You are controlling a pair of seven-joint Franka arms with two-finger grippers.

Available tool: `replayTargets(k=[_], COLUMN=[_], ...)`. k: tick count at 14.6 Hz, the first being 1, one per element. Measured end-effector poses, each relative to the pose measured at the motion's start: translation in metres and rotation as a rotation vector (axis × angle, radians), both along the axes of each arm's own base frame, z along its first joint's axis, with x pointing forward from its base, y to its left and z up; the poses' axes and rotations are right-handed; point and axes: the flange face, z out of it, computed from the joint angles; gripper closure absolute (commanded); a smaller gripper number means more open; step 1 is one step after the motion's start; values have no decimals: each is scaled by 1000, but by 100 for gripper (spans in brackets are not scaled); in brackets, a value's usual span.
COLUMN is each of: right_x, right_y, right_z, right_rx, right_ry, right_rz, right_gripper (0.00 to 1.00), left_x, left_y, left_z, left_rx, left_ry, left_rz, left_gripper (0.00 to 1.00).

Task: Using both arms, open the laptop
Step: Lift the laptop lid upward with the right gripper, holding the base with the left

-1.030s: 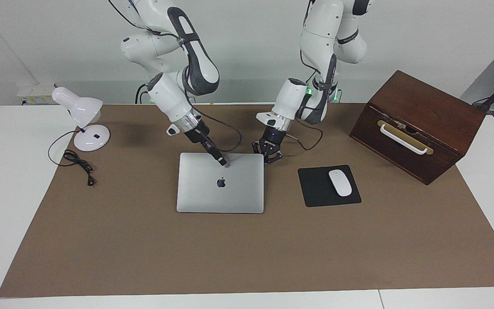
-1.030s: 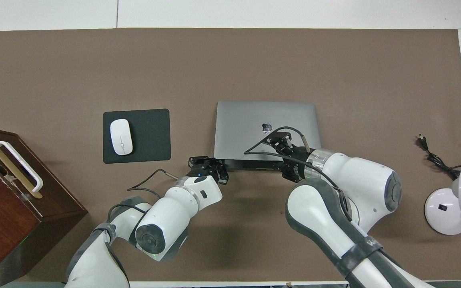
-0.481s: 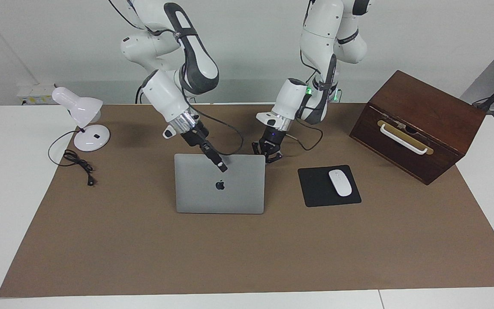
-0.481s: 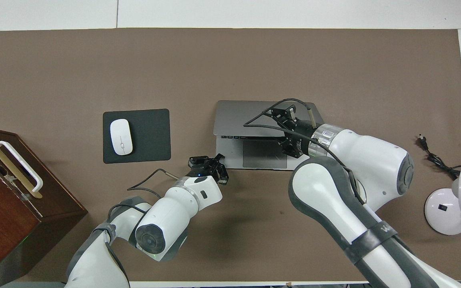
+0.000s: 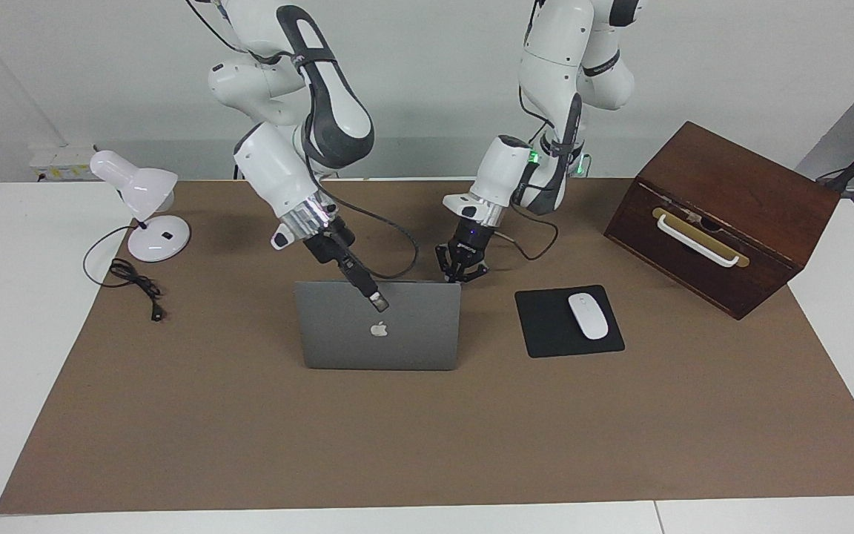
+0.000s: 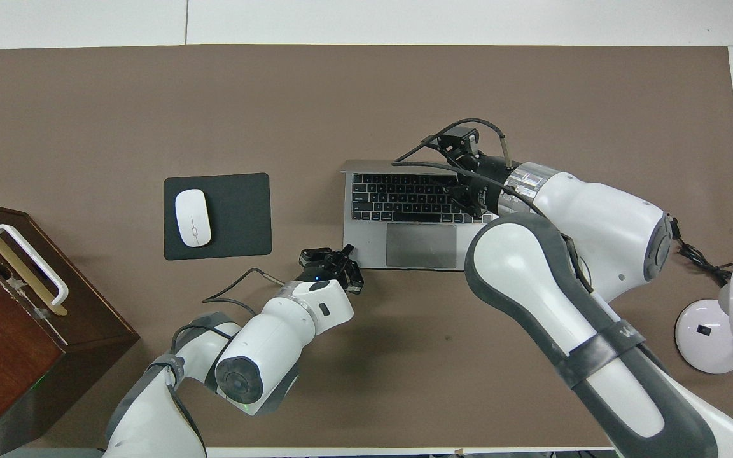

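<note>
The silver-grey laptop [image 5: 379, 345] stands open in the middle of the brown mat, with its lid nearly upright and the apple logo showing in the facing view. The overhead view shows its keyboard deck [image 6: 398, 198] and trackpad. My right gripper [image 5: 375, 298] is at the lid's top edge with one finger on the lid's outer face; it also shows in the overhead view [image 6: 462, 143]. My left gripper [image 5: 461, 271] is low and open at the deck's corner nearest the robots, toward the left arm's end, with a fingertip [image 6: 348, 249] at that corner.
A black mouse pad [image 5: 545, 330] with a white mouse [image 5: 588, 316] lies beside the laptop toward the left arm's end. A brown wooden box [image 5: 723, 215] with a white handle stands past it. A white desk lamp [image 5: 147, 215] and its cable are at the right arm's end.
My right gripper has risen and swung away from the robots with the lid, which went from slightly open to nearly upright, uncovering the keyboard. My left gripper has stayed at the deck's corner.
</note>
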Motion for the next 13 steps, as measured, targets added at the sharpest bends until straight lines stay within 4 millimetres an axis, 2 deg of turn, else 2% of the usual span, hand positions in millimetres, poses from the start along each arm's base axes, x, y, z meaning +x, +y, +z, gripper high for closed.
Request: replayTargets(k=[7, 13], right_x=[36, 51], right_y=[-18, -20], right_z=[27, 29], right_rx=[-65, -78], right_ry=[-95, -119], right_rz=[24, 31], right_gripper=[26, 26], left_x=[0, 0], left_y=[0, 0], left_z=[0, 0], left_rx=[1, 1], left_ry=[-1, -1], left_rz=[-1, -2], left_gripper=[100, 100])
